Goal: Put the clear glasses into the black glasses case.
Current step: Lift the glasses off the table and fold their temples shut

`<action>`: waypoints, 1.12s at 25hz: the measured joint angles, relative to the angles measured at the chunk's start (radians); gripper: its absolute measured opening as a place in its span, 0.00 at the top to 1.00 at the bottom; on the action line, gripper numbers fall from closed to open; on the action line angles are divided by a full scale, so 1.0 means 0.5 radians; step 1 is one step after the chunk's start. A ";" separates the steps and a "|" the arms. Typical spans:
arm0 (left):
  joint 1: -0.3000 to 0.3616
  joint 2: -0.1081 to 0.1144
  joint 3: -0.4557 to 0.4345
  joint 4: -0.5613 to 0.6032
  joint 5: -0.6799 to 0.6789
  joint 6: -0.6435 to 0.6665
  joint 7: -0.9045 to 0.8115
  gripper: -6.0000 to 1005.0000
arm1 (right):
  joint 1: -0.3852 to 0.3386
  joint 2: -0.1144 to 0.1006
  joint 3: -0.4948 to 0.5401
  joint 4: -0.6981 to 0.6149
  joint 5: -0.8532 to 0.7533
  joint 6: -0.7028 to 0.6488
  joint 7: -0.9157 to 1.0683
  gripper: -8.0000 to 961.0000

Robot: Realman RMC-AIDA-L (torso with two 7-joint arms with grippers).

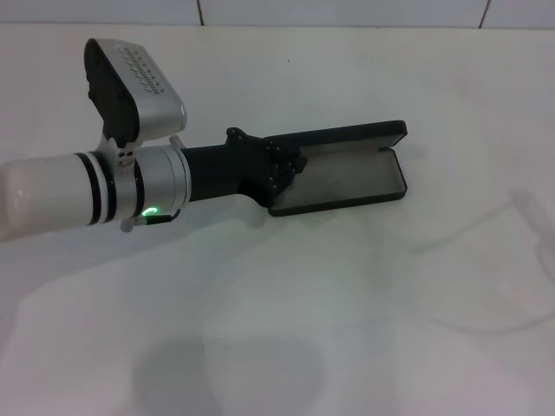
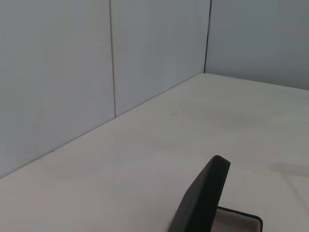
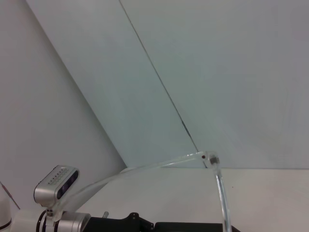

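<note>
The black glasses case is laid open, grey lining bare. Its 9 o'clock end is gripped by the left gripper. The clear glasses' shadow is seen faintly at its 3 o'clock, well apart.

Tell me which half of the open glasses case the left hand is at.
The left hand is at the black glasses case's left end, where the lying grey-lined tray meets the raised lid.
</note>
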 joint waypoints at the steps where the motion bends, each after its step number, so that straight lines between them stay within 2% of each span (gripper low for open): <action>1: -0.002 0.000 -0.002 -0.005 0.000 -0.003 0.003 0.89 | -0.002 0.000 0.001 0.000 0.000 0.000 -0.001 0.92; 28: -0.013 0.000 -0.014 -0.004 0.008 0.002 0.024 0.89 | -0.023 0.000 -0.003 0.053 0.037 0.000 -0.012 0.92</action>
